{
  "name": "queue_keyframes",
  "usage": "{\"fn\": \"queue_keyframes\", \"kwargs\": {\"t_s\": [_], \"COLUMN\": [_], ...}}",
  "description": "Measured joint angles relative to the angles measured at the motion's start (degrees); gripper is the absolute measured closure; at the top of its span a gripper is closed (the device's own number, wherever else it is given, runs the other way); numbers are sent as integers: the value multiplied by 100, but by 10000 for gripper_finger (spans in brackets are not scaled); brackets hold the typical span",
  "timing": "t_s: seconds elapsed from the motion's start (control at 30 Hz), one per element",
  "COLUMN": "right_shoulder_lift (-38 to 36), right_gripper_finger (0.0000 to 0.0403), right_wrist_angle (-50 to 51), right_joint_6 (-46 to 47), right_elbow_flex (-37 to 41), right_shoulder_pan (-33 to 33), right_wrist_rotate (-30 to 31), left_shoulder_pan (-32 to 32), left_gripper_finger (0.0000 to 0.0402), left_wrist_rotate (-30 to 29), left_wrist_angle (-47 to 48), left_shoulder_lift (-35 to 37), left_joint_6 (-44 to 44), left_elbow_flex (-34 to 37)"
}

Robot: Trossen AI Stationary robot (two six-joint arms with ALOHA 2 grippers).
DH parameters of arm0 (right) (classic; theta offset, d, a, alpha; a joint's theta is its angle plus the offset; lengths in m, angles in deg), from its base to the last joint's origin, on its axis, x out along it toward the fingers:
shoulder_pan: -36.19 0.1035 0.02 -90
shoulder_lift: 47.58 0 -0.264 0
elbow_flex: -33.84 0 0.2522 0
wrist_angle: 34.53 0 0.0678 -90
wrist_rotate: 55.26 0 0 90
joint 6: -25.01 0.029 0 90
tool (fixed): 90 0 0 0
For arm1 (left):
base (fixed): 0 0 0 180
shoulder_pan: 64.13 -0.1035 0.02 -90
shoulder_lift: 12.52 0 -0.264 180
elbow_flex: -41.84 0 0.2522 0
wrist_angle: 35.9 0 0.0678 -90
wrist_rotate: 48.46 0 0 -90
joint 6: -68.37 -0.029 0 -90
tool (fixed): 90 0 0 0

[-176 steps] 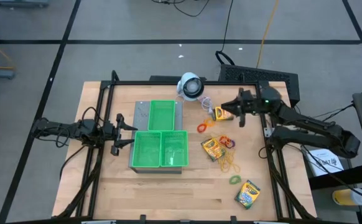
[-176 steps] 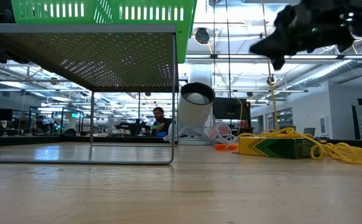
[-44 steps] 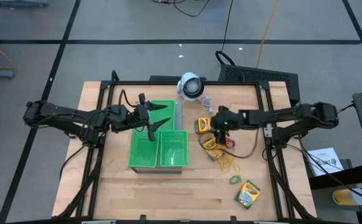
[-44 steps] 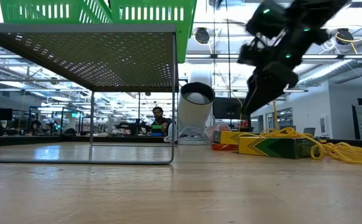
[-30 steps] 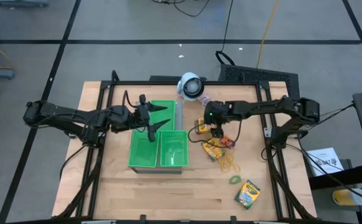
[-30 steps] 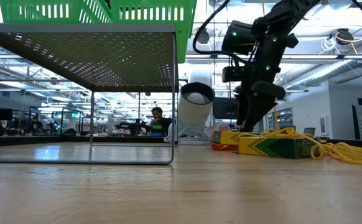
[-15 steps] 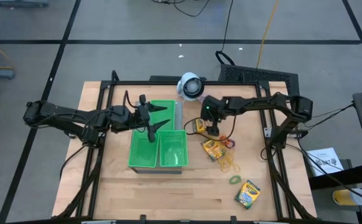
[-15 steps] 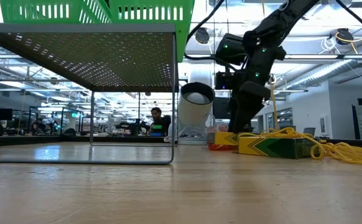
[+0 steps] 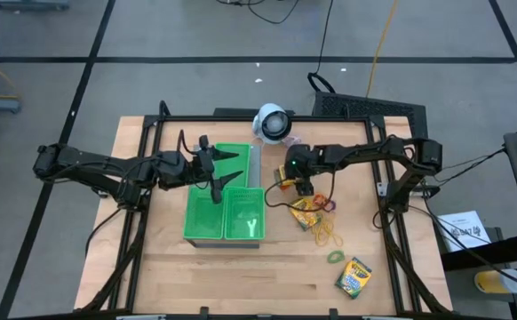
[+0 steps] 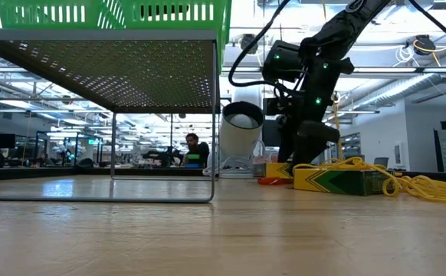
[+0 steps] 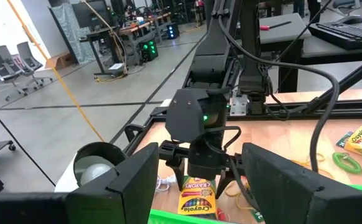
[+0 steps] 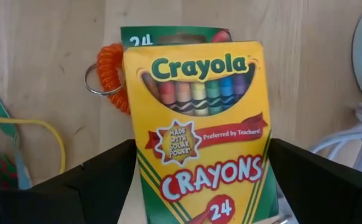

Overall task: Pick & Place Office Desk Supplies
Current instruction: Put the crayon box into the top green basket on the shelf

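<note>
A yellow-and-green crayon box lies flat on the table just right of the green trays. My right gripper hangs over it, pointing steeply down and open. One finger stands on each long side of the box, and I cannot tell whether they touch it. A second crayon box lies beside it and a third near the table's front right. Yellow, green and red rubber bands lie between them. My left gripper waits open above the trays, holding nothing.
A white round device with a cord stands at the table's far edge, close behind the right gripper. An orange coil ring lies against the near side of the box. The trays rest on a metal rack.
My right gripper has gone toward the table's left edge and down, from over the rubber bands onto the crayon box beside the trays, and has turned a lot. It has opened. The box has moved toward the trays.
</note>
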Motion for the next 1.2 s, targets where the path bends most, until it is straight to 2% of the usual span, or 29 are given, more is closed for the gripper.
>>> {"fn": "queue_keyframes", "kwargs": {"t_s": [0.2,0.53,0.73,1.03,1.17,1.2], "right_shoulder_lift": [-12,-18,-76,-216,-235,-237], "right_gripper_finger": [67,202,277,364,374,387], "right_wrist_angle": [-286,-634,-673,-835,-836,-835], "right_joint_6": [132,385,592,628,629,637], "right_elbow_flex": [382,1102,1183,1211,1212,1212], "right_shoulder_pan": [84,88,99,278,337,344], "right_wrist_rotate": [203,202,196,215,182,179], "left_shoulder_pan": [0,0,0,0,0,0], "left_gripper_finger": [160,160,160,160,160,160], "left_wrist_rotate": [0,0,0,0,0,0], "left_wrist_angle": [7,7,5,4,3,1], "left_shoulder_lift": [0,0,0,0,0,0], "left_joint_6": [0,84,121,136,151,151], "left_elbow_flex": [0,2,2,4,4,4]}}
